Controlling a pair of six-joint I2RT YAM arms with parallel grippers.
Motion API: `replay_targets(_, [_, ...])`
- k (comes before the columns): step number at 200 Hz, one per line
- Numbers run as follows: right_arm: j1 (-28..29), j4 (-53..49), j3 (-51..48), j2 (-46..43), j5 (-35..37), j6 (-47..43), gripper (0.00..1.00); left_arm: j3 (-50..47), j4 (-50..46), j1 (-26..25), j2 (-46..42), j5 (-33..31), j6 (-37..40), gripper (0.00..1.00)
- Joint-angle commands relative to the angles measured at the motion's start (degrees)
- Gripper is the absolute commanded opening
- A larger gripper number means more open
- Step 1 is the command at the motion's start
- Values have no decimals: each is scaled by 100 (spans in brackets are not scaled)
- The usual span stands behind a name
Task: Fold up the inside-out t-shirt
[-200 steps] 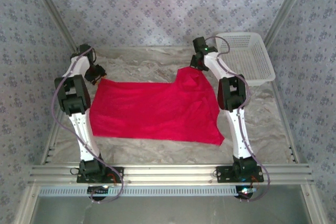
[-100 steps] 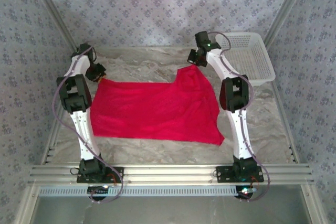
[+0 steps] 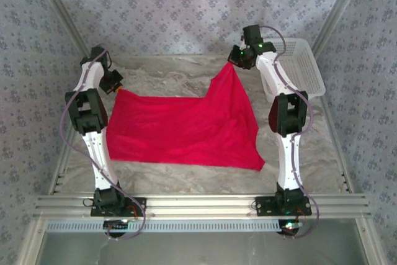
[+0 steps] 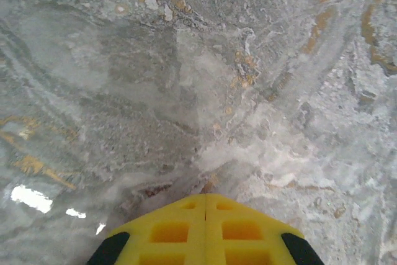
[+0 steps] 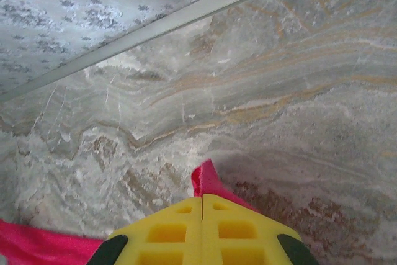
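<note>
Soft, light and limp, the red t-shirt (image 3: pixel 180 128) lies spread on the surface (image 3: pixel 167 72) left of the white basket (image 3: pixel 298 72). The right fingers (image 5: pixel 186 212) clamp its basket-side far corner, tenting it; corners suit pinching. The left fingers (image 4: pixel 186 209) are together at the opposite far corner, and I cannot tell if they hold cloth.

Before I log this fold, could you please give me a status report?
Right jaws shut on red t-shirt, far right corner raised, rest flat. Left jaws shut at far left corner, grip unconfirmed. White basket far right, apart from it.
</note>
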Motion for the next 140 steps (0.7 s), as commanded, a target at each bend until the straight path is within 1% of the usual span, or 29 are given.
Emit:
replay_targets(1, [-26,169,-512,-621,-251,-201,0,-377,-50,-9,-740,42,2,0])
replay_targets(33, [-34,305,-1617,-1428,-327,-459,0,-1412,302,31,-1545,32,-27,0])
replay_targets(83, [-27,897,-3884,-3228,-170,-509,0,-3113,841,304,-2882,71,-150,0])
replay_targets(111, [-25,959,-4904,-4094,-38,-493,0,-3794,955,436,-3519,38,-198,0])
replay_targets(140, [-8,883,-5841,-4913,1,-438,0,-4229,868,621,-4027,-86,-125,0])
